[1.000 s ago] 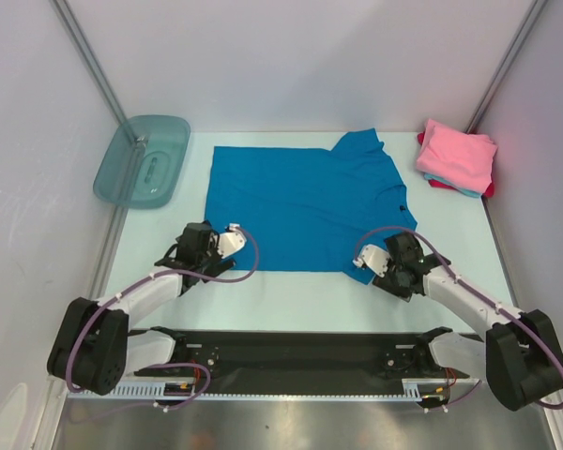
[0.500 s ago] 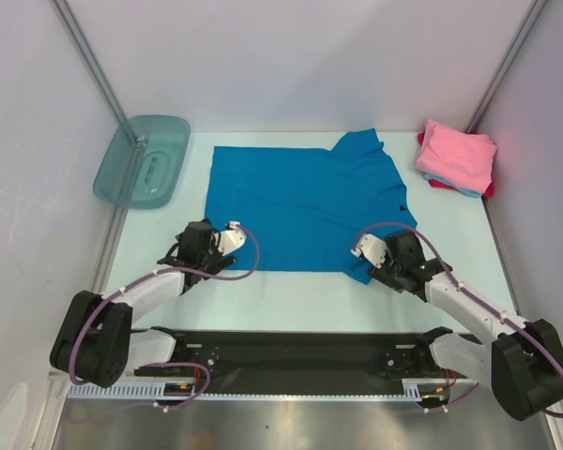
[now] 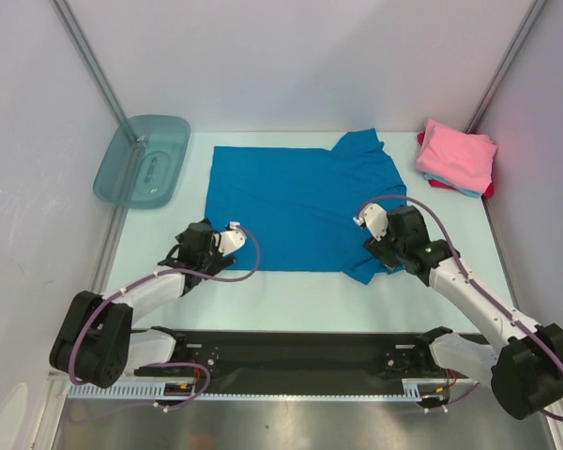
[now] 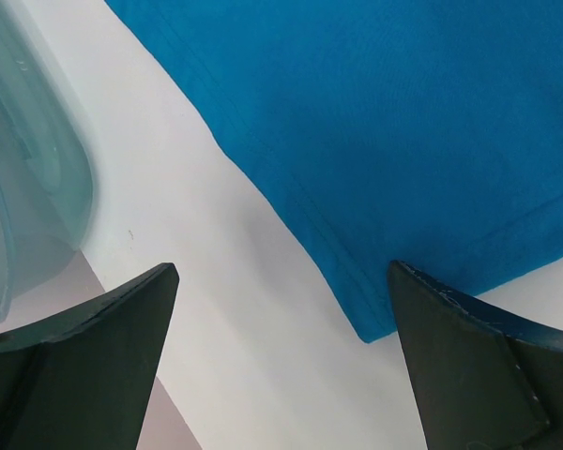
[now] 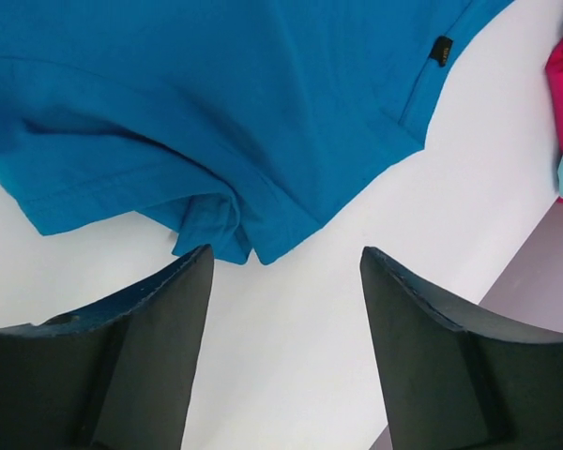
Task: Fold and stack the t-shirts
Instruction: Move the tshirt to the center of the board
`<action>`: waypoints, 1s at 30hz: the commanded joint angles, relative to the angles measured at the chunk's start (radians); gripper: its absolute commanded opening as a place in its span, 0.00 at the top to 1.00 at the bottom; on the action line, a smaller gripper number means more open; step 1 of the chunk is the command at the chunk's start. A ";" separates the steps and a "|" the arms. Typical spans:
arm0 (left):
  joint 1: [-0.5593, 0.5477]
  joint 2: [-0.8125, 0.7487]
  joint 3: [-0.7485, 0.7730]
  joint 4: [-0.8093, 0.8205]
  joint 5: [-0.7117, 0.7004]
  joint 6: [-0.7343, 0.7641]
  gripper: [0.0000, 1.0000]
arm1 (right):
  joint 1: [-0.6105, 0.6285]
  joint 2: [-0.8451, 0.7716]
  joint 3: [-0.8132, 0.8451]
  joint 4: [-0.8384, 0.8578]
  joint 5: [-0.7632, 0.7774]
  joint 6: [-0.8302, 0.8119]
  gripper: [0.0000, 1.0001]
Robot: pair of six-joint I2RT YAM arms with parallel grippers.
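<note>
Top view, blue t-shirt (image 3: 305, 202): lies flat and open in the middle of the table (image 3: 291, 286).
Top view, pink t-shirt (image 3: 457, 155): folded, on top of a pile at the far right corner; red and light blue edges peek out under it.
Top view, tub (image 3: 143, 159): far left, apart from the shirts.
Top view, left gripper (image 3: 204, 234): low, by the blue shirt's near left corner.
Top view, right gripper (image 3: 385, 246): over the near right sleeve.
Left wrist view, fingers (image 4: 84, 347): spread wide, the shirt corner reaches in between them, by the right finger.
Right wrist view, fingers: spread apart, holding nothing; the bunched sleeve edge is just ahead.
</note>
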 commanded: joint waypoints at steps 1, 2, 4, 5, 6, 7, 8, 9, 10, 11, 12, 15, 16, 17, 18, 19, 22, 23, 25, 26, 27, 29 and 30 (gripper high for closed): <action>-0.007 -0.004 -0.012 0.038 -0.009 -0.003 0.00 | 0.002 -0.022 0.084 -0.071 0.008 0.052 0.29; -0.007 -0.005 -0.013 0.038 -0.009 0.000 0.00 | 0.002 -0.026 0.124 -0.120 0.007 0.055 0.29; -0.007 -0.007 -0.013 0.038 -0.017 -0.002 0.00 | 0.002 -0.032 0.170 -0.183 0.037 0.068 0.28; -0.008 -0.008 -0.013 0.038 -0.017 -0.003 0.00 | 0.002 -0.045 0.208 -0.229 0.060 0.065 0.26; -0.009 -0.013 -0.013 0.036 -0.017 -0.002 0.00 | 0.001 -0.083 0.221 -0.251 0.094 0.052 0.25; -0.009 -0.016 -0.015 0.036 -0.017 -0.002 0.00 | -0.002 -0.113 0.232 -0.263 0.105 0.046 0.24; -0.009 -0.017 -0.013 0.036 -0.017 0.000 0.00 | -0.005 -0.136 0.239 -0.284 0.111 0.040 0.23; -0.009 -0.019 -0.015 0.036 -0.017 0.000 0.00 | -0.005 -0.157 0.262 -0.303 0.109 0.034 0.22; -0.009 -0.017 -0.015 0.036 -0.017 -0.002 0.00 | -0.008 -0.195 0.273 -0.320 0.105 0.031 0.22; -0.009 -0.017 -0.013 0.036 -0.020 -0.003 0.00 | -0.008 -0.206 0.281 -0.337 0.102 0.031 0.21; -0.009 -0.016 -0.012 0.036 -0.019 0.000 0.00 | -0.008 -0.211 0.301 -0.343 0.091 0.035 0.21; -0.010 -0.013 -0.012 0.038 -0.019 -0.002 0.00 | -0.007 -0.188 0.304 -0.320 0.060 0.060 0.21; -0.010 -0.007 -0.009 0.038 -0.019 -0.002 0.00 | -0.007 -0.173 0.289 -0.300 0.056 0.072 0.21; -0.010 -0.004 -0.009 0.038 -0.019 -0.003 0.00 | -0.005 -0.126 0.279 -0.254 0.051 0.072 0.21; -0.010 -0.002 -0.009 0.038 -0.022 -0.003 0.00 | -0.005 -0.103 0.266 -0.222 0.057 0.071 0.20; -0.010 -0.001 -0.010 0.038 -0.022 -0.003 0.00 | -0.001 -0.075 0.234 -0.185 0.071 0.072 0.10; -0.012 -0.001 -0.009 0.038 -0.026 -0.003 0.00 | -0.004 -0.015 0.181 -0.041 0.105 0.074 0.00; -0.012 -0.004 -0.012 0.038 -0.026 -0.002 0.00 | -0.010 -0.007 0.155 -0.003 0.102 0.072 0.00; -0.012 -0.005 -0.015 0.038 -0.022 -0.008 0.00 | -0.021 -0.003 0.146 0.004 0.097 0.092 0.00; -0.012 -0.002 -0.018 0.038 -0.019 -0.009 0.00 | -0.045 -0.018 0.135 -0.007 0.059 0.095 0.00; -0.013 0.002 -0.021 0.038 -0.017 -0.009 0.00 | -0.060 -0.029 0.129 -0.021 0.025 0.086 0.00; -0.013 0.019 -0.016 0.041 -0.029 -0.005 0.00 | -0.094 -0.052 0.085 -0.041 -0.074 0.059 0.00; -0.013 0.033 -0.013 0.046 -0.037 -0.003 0.00 | -0.094 -0.068 0.062 -0.042 -0.088 0.011 0.00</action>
